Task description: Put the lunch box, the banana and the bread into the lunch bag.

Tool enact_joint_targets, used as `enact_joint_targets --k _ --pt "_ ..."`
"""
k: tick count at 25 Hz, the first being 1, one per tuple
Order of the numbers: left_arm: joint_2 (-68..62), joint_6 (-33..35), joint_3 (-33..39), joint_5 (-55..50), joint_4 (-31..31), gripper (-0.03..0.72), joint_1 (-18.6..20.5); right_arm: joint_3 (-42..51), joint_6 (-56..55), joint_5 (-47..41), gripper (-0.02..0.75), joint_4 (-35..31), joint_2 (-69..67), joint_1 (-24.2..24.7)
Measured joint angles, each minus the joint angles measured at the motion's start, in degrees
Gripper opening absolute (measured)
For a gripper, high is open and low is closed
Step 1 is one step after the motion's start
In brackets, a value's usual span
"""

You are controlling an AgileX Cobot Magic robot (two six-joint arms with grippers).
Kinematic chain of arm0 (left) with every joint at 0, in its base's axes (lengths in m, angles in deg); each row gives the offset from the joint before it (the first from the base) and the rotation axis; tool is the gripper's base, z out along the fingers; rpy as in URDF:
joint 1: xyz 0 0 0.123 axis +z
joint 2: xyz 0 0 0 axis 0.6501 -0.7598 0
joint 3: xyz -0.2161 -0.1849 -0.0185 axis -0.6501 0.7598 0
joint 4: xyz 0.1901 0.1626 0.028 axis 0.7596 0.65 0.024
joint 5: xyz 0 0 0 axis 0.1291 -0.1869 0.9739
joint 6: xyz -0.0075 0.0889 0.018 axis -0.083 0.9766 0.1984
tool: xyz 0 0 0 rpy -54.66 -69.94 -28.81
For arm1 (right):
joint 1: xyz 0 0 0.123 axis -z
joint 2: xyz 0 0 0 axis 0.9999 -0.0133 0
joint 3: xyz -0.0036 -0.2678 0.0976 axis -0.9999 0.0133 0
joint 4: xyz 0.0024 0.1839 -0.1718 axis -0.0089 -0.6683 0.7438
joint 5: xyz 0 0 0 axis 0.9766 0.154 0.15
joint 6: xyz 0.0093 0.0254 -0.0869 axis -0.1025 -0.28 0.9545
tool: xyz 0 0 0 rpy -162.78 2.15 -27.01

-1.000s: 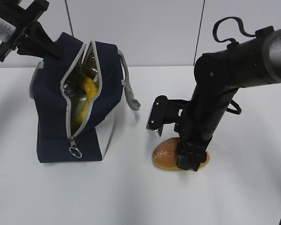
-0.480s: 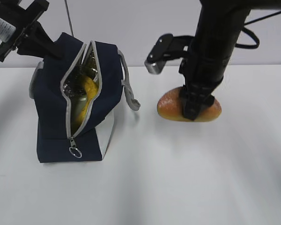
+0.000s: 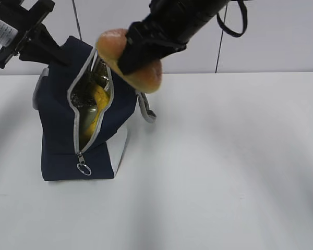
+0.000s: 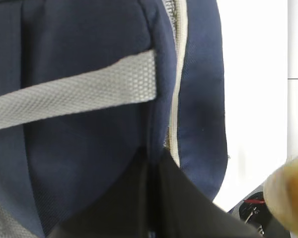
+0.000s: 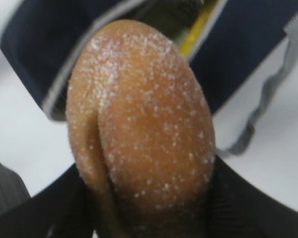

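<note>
The right gripper (image 3: 141,52) clamps the bread (image 3: 129,60) above the lunch bag (image 3: 57,130) near the table's back-left corner; lower it straight into the opening, beside the banana (image 3: 97,107).

The left gripper is shut, holding the top of the lunch bag.

Bright, even light on my white table; sharpness varies by camera.

From outside, soft grey shadows spread over the table (image 3: 224,172) and my right arm smears with motion blur. My right wrist shows the bread (image 5: 144,129) soft-focused; my left wrist shows the lunch bag (image 4: 89,124) fabric sharp, background washed white.
</note>
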Motion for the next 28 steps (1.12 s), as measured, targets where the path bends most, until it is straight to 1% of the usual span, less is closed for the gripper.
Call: enact_joint_targets --k 4,8,10,13,17,19,25,28 --pt "0.0 0.0 0.0 0.0 -0.1 0.0 0.0 -0.1 0.0 6.6 0.393 -11.9 -3.0 0.0" --pt "0.0 0.0 0.0 0.0 -0.2 0.0 0.0 -0.1 -0.3 10.1 0.393 -20.8 -8.3 0.0" --pt "0.0 0.0 0.0 0.0 -0.2 0.0 0.0 -0.1 -0.3 11.3 0.393 -23.9 -11.2 0.0" --pt "0.0 0.0 0.0 0.0 -0.2 0.0 0.0 -0.1 -0.3 12.6 0.393 -24.7 -14.5 0.0" --pt "0.0 0.0 0.0 0.1 -0.4 0.0 0.0 -0.1 -0.3 13.6 0.401 -23.1 -16.6 -0.5" --pt "0.0 0.0 0.0 0.1 -0.5 0.0 0.0 -0.2 -0.3 14.9 0.438 -22.3 -17.2 -1.6" --pt "0.0 0.0 0.0 0.0 -0.5 0.0 0.0 -0.6 1.3 18.5 0.581 -20.5 -17.9 -5.0" --pt "0.0 0.0 0.0 0.0 -0.5 0.0 0.0 -2.2 1.8 18.5 0.609 -19.4 -18.2 -5.2"
